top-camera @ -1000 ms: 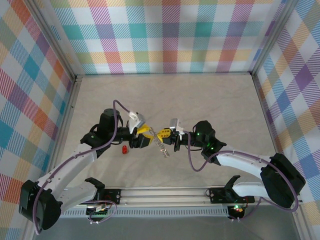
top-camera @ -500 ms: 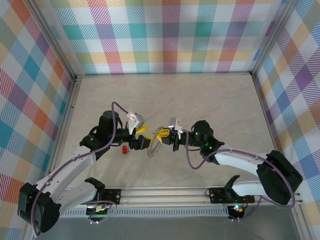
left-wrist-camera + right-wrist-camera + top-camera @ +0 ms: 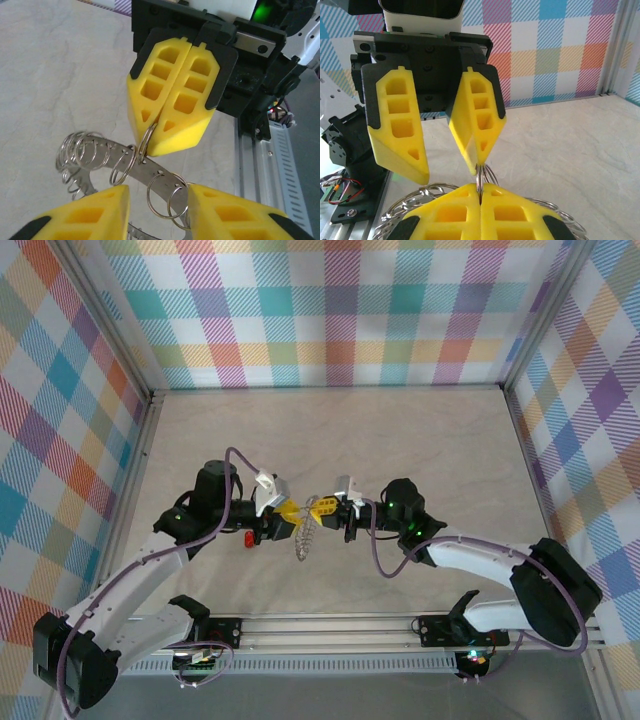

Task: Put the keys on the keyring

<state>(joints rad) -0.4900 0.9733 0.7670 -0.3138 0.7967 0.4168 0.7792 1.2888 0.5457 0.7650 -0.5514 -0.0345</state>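
The keyring, a silvery band fringed with small split rings, hangs above the table between the two grippers. My right gripper is shut on one small ring of it, and its tips are pressed together. The left gripper faces it, open. Its fingers straddle the band, and the right finger touches a couple of rings. In the right wrist view one left finger rests on the pinched ring. The red-headed key lies on the table, left of the keyring.
The beige tabletop is walled by plaid panels on three sides. A metal rail runs along the near edge by the arm bases.
The keyring has swung left and now hangs straighter between the grippers. The left gripper's fingers have drawn closer together around it.
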